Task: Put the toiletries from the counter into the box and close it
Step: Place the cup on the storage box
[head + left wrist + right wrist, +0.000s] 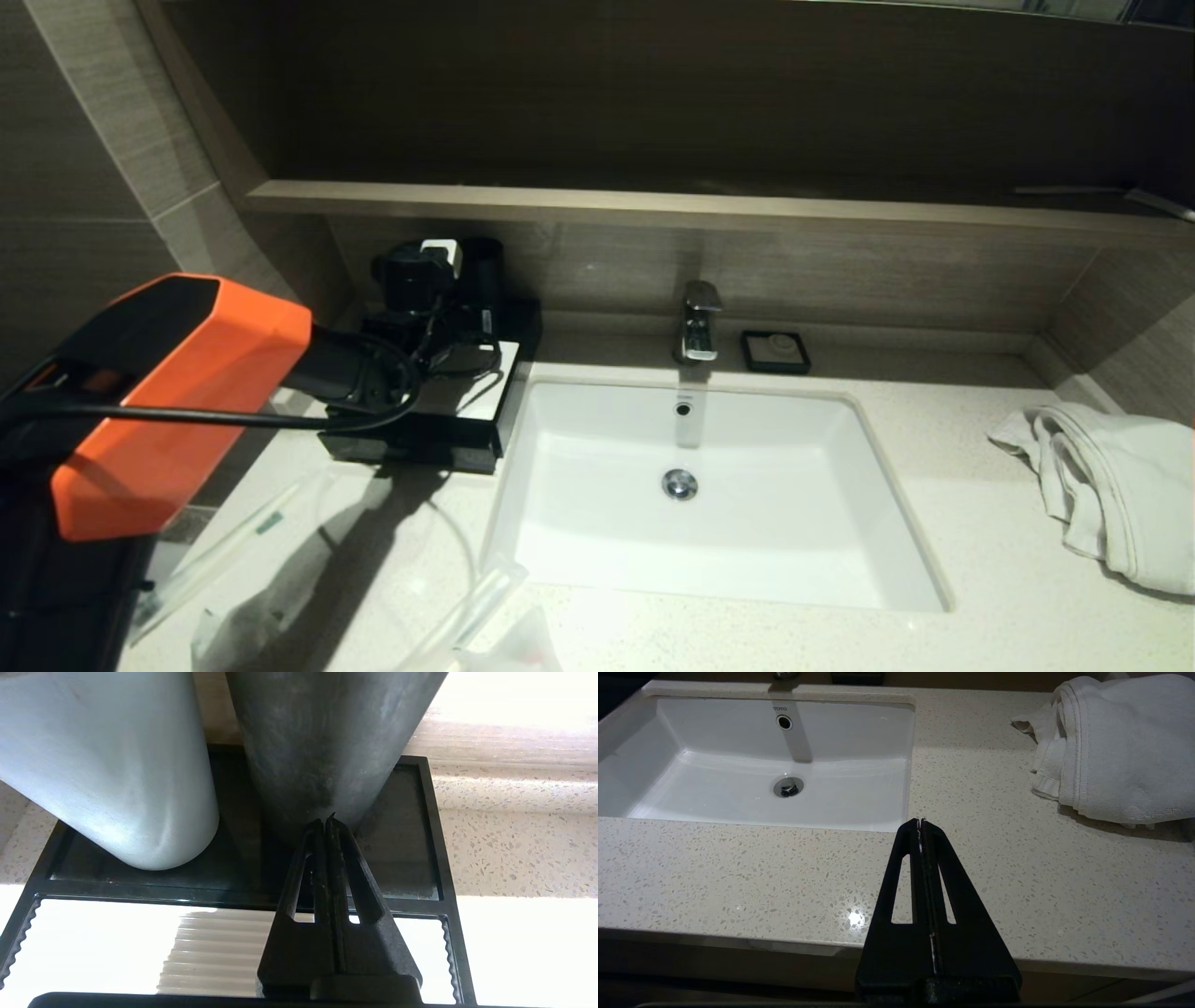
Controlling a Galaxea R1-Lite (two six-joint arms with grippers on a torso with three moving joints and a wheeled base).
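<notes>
1. Toiletries in clear wrap lie on the counter at the near left, one stick with a green mark; more wrapped pieces lie by the sink's near left corner.
2. The left gripper hangs over the box, fingers pressed together on nothing, tips just beside a dark cup; a pale cup stands next to it in the box's back tray.
3. The box sits against the sink's left edge.
4. A tap and a soap dish stand behind the sink.
5. The right gripper, closed and empty, hovers over the counter's front edge.
6. A towel lies far right.
</notes>
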